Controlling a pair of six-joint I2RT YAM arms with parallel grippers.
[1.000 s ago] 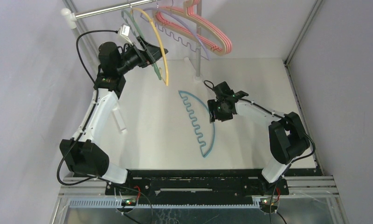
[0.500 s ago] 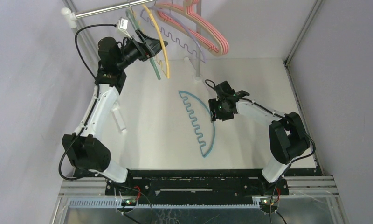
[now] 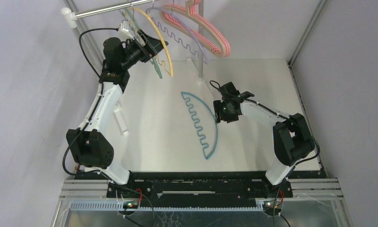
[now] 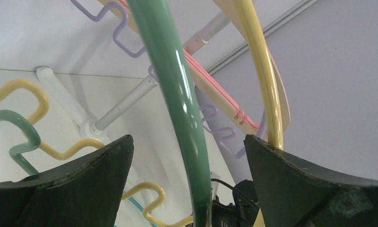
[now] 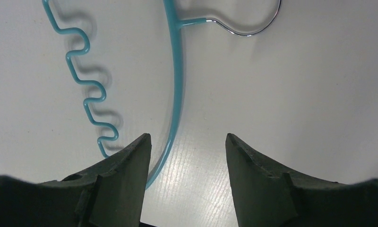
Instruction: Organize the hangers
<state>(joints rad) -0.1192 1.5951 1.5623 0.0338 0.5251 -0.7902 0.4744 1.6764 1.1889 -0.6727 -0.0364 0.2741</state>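
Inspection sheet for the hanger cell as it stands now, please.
Surface: white table, teal hanger lying flat on it.
Job's things: green hanger, yellow hanger, lavender hanger, pink-and-tan hanger up by the rail.
Clutter: small white piece beside left arm, unidentified.
Grippers: left claw open around green hanger, not touching; right claw open above teal hanger.
Cables: black cable loops at left wrist; similar one at right wrist.
Surroundings: grey walls, metal frame posts.

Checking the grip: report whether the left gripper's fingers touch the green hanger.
Apart. The left wrist view shows the green hanger passing between the open fingers of the left gripper, with background visible on each side of it.
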